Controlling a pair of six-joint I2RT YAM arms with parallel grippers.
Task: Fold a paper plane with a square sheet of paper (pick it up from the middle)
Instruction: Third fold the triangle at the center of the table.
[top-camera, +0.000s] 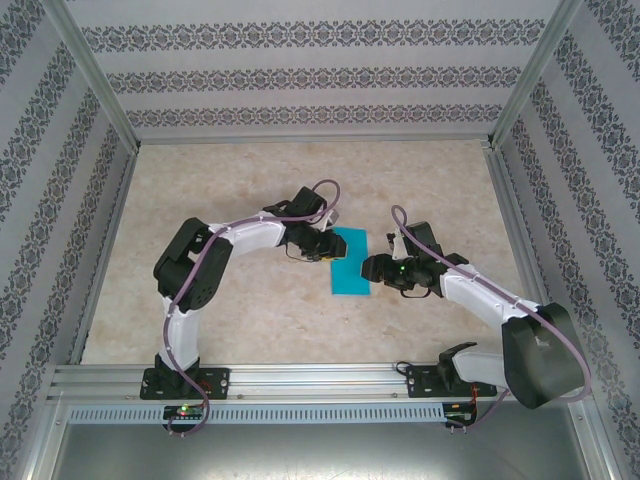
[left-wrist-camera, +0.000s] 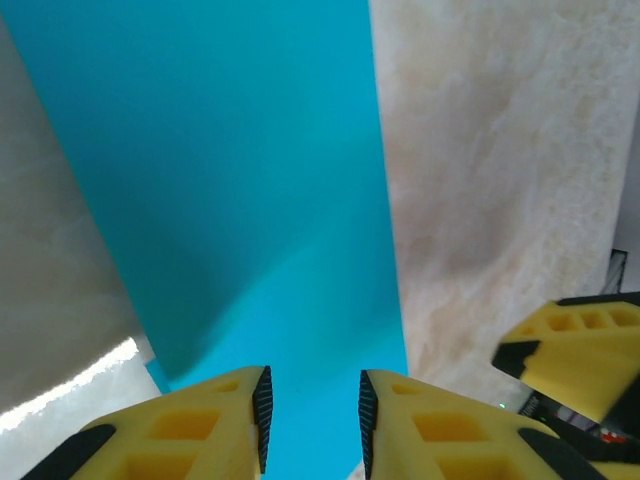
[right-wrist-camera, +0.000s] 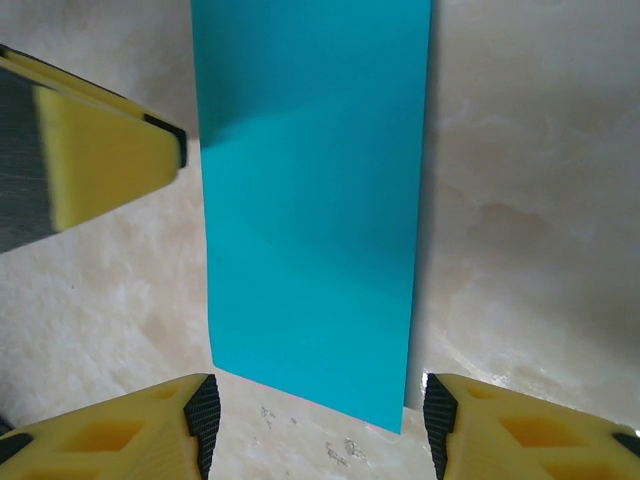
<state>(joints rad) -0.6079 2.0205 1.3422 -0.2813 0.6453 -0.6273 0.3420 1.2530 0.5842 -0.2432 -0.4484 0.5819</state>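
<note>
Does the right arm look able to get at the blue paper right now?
Probably yes: the right gripper is open, straddling the near edge of the paper, with nothing between. The left gripper is over the paper too.

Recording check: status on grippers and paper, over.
Left gripper open, jaws over the paper. Right gripper open wide, jaws spanning the paper's end. Paper lies on the table, rectangular outline. Nothing blocking.
</note>
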